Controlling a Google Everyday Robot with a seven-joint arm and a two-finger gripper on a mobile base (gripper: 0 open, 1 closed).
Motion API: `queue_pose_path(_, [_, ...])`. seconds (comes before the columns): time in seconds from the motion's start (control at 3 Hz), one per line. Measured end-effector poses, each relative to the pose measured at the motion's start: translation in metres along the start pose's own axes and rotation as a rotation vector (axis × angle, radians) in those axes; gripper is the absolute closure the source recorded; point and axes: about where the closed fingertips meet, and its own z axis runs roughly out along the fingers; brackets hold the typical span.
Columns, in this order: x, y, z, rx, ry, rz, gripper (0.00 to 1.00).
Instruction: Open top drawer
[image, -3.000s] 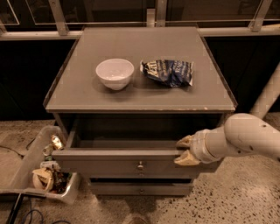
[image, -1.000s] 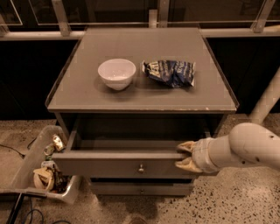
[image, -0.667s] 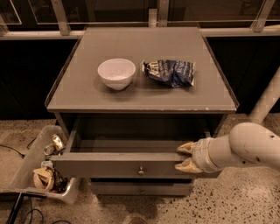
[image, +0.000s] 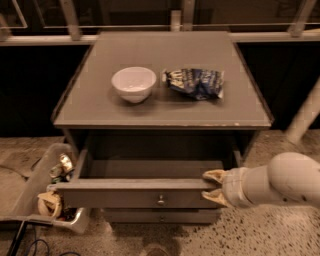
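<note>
You are looking at the top drawer (image: 135, 192) standing partly out from under the bench's (image: 165, 50) front edge. Its long axis is running left to right, parallel to that edge. The gripper (image: 212, 185) is sitting at the drawer's right end, below the bench's front-right corner. Its 2 fingers (image: 215, 175) are pinching the drawer's front between them, 1 over the top rim and 1 lower on the face.

The knob (image: 160, 200) at the middle of that front is lying to the gripper's left, and nothing is touching it. The grip is therefore working off-centre. Any further pull probably needs to be heading straight away from the front edge, square to the long axis. Otherwise you are likely risking the right end leading and the drawer skewing.
</note>
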Motion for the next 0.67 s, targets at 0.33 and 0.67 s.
queue_pose_path(0.33, [0.0005,0.0033,-0.0019,0.000,0.002,0.001,0.98])
queue_pose_path(0.67, [0.0005,0.0034,-0.0019,0.000,0.002,0.001,0.76])
